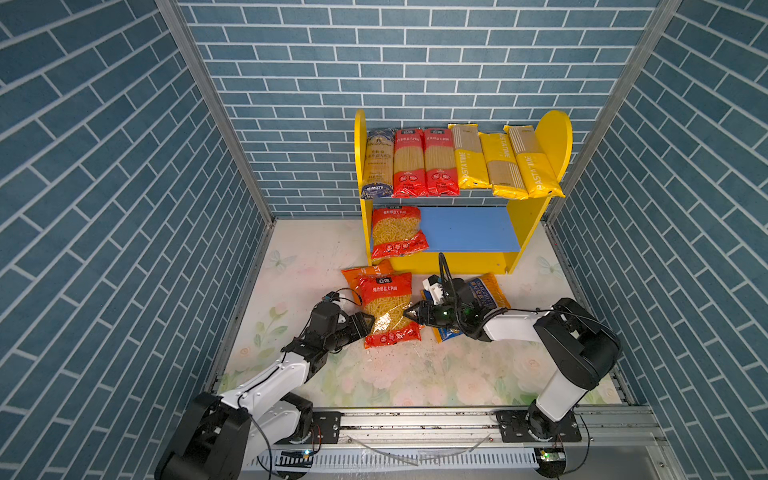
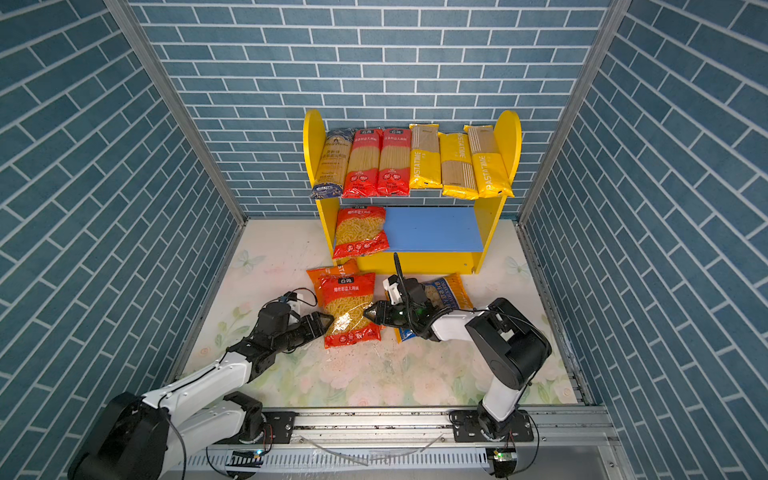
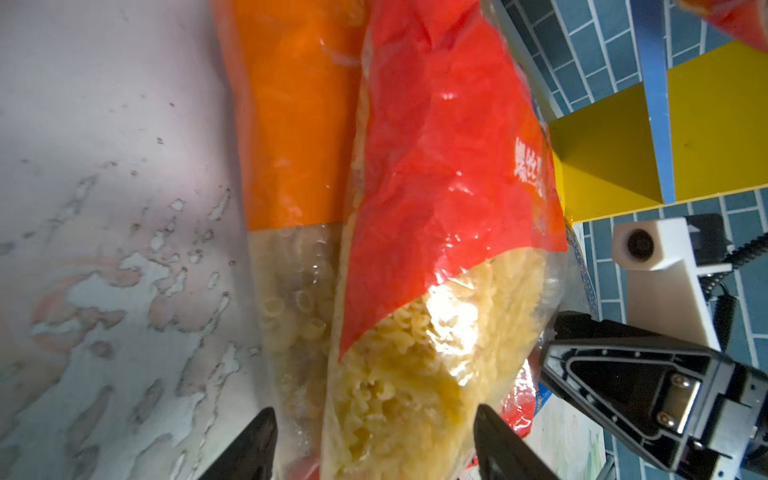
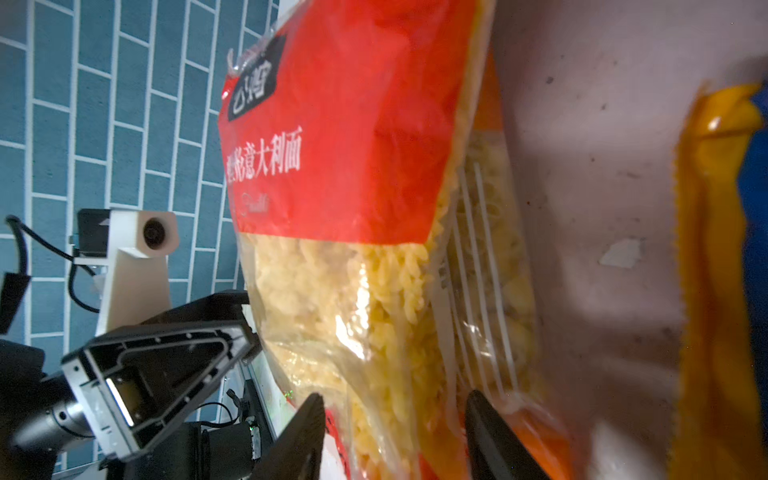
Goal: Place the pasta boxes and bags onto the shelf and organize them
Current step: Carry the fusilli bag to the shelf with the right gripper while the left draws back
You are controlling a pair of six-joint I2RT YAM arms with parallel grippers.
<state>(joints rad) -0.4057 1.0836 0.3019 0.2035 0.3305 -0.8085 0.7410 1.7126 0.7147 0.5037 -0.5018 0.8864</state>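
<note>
A red bag of spiral pasta (image 1: 388,305) (image 2: 349,307) lies on the floor mat, partly on top of an orange bag (image 1: 363,272) (image 3: 291,124). My left gripper (image 1: 371,322) (image 3: 374,415) is open at the red bag's left edge, its jaws straddling the clear part. My right gripper (image 1: 408,313) (image 4: 395,399) is open at the right edge, also straddling the bag (image 4: 353,124). A blue-yellow bag (image 1: 490,291) (image 4: 715,249) lies under my right arm. The shelf (image 1: 473,228) carries several long spaghetti packs (image 1: 457,162) on its upper board and another red bag (image 1: 397,232) at the left of the blue board.
Blue brick-pattern walls (image 1: 124,208) enclose the floral mat (image 1: 415,374) on three sides. A metal rail (image 1: 415,419) carrying both arm bases runs along the front edge. The shelf's yellow side panels (image 1: 555,137) stand at the back, right of centre.
</note>
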